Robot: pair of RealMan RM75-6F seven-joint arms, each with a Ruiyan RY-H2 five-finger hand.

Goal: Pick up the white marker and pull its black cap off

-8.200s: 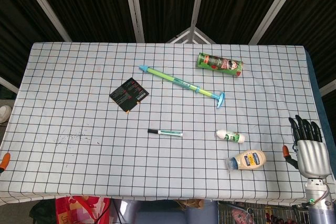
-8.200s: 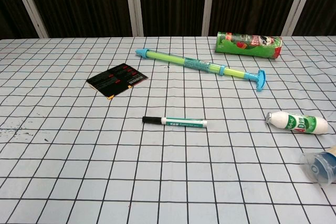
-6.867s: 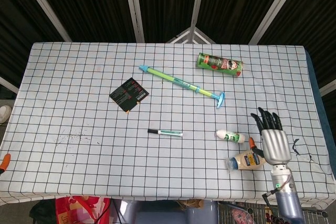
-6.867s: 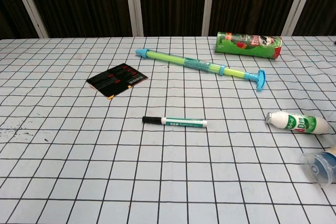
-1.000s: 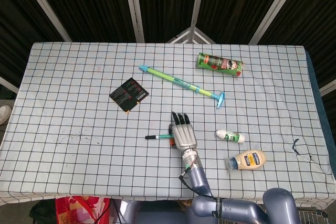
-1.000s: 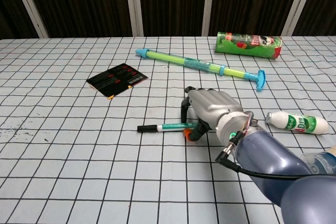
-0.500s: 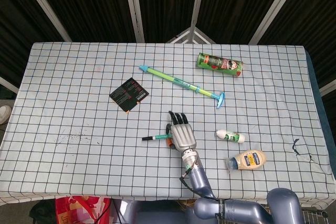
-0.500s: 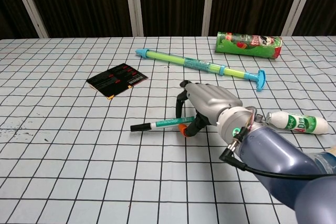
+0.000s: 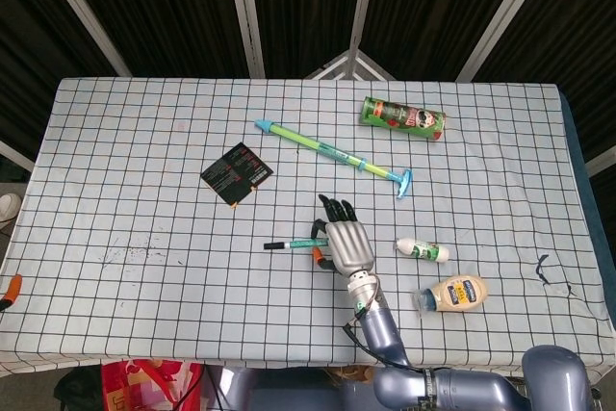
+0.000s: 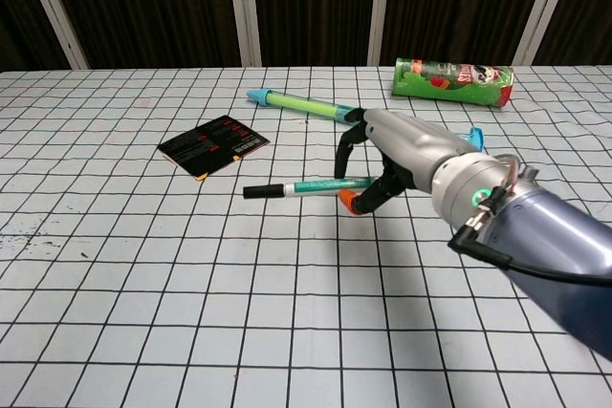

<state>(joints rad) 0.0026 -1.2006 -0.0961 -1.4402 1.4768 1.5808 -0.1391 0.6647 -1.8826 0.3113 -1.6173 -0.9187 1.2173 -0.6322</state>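
**Marker lifted, cap still on**

The white marker point(image 10: 320, 184) is gripped at its rear end by the right hand point(image 10: 402, 155), the fingers point(image 10: 350, 145) closed around the barrel, and is held roughly level, clear of the counter point(image 10: 143, 293). The black cap point(image 10: 255, 192) points away from the fingers, to their left, and is still fitted. Picking up appears done; pulling the cap off remains. The left hand is only just seen, at the far left edge.
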